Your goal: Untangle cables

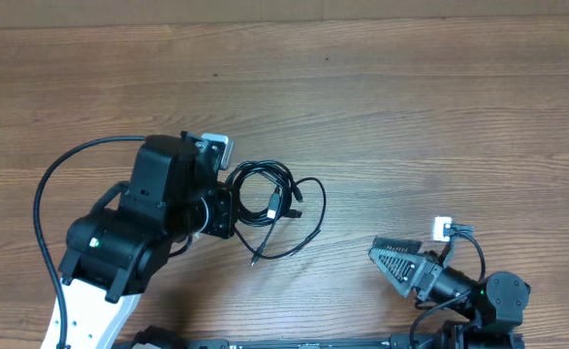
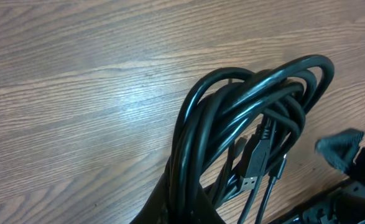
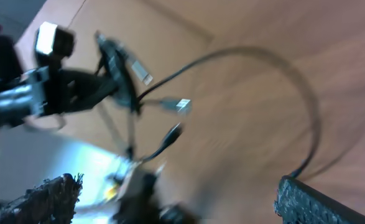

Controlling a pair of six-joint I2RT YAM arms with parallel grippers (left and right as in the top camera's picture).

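My left gripper (image 1: 232, 209) is clamped on the cables (image 1: 276, 206), one bunched coil near the middle of the desk (image 1: 381, 97). My right gripper (image 1: 381, 256) sits wide open, empty, toward the near edge. I judge nothing is separated yet, so all the untangling remains.

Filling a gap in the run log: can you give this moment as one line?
left gripper: shut on cables | right gripper: open, apart from cables | cables: one tangled bundle

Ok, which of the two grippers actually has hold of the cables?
The left gripper: it is shut on the cables, while the right gripper stands open, well apart from them.
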